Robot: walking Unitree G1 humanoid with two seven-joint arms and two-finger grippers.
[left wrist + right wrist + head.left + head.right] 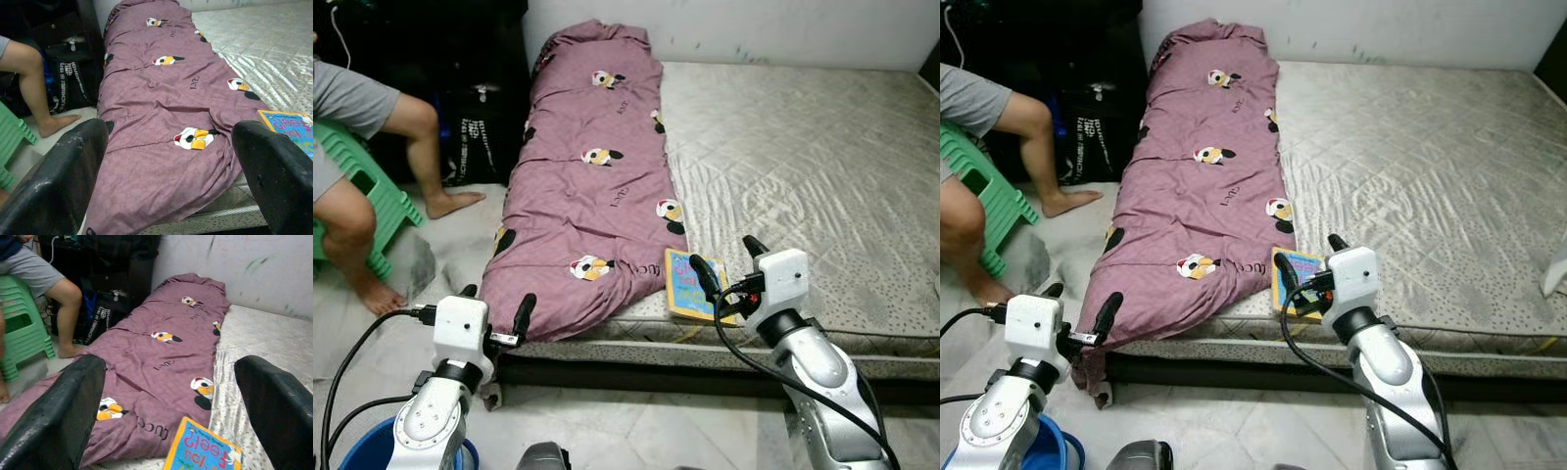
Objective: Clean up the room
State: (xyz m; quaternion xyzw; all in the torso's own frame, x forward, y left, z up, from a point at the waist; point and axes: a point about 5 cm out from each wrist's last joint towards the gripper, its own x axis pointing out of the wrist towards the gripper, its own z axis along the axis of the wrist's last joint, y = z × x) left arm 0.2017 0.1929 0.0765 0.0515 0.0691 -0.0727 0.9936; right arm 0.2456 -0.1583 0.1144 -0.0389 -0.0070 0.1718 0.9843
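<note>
Right gripper (726, 262) spread wide, book (690, 284) well ahead of and below its fingertips; I judged a straight descent best. Left gripper (496, 306) wide, idle.

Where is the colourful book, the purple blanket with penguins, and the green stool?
book (690, 284), left eye view, middle of its blue cover.
purple blanket (592, 186), left eye view, its middle.
green stool (374, 196), left eye view, its side.

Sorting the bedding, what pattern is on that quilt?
Mauve quilt printed with cartoon penguins, clearest in the left wrist view.
</note>
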